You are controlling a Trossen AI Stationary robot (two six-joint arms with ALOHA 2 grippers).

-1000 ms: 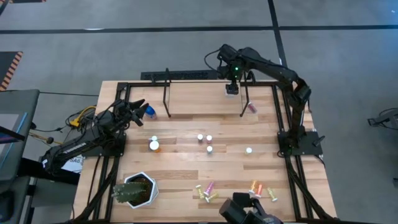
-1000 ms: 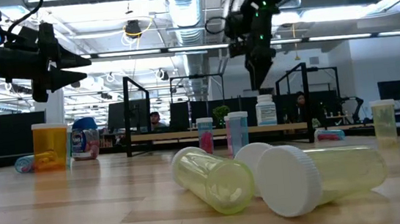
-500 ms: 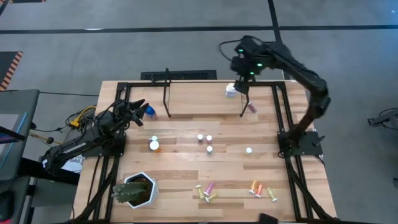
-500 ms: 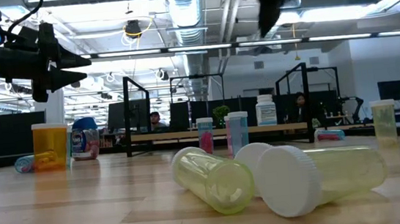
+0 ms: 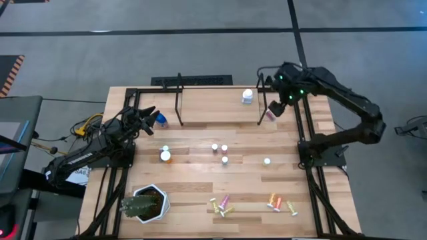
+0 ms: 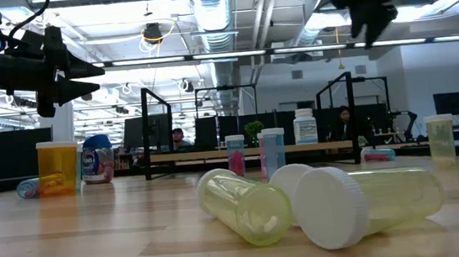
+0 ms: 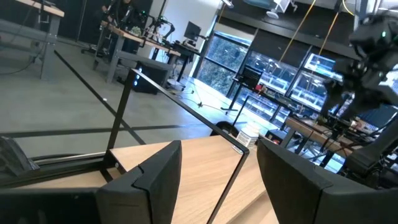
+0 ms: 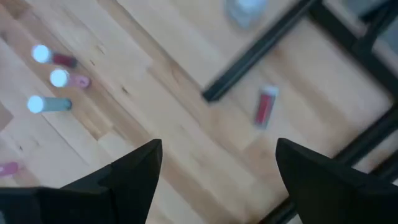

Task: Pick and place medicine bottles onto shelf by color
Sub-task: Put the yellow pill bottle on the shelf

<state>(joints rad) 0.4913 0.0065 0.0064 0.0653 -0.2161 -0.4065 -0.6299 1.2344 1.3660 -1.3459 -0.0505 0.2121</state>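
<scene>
We see one white bottle (image 5: 247,96) on the shelf (image 5: 213,100); most bottles (image 5: 224,153) remain on the surface (image 5: 193,180). Our right gripper (image 5: 273,108) hovers apart and empty; left gripper (image 5: 148,115) waits partly open.

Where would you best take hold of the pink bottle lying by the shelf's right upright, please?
Probably across the middle of the pink bottle body, coming straight down: it lies on its side, and the right gripper is open, still high above the table.
</scene>
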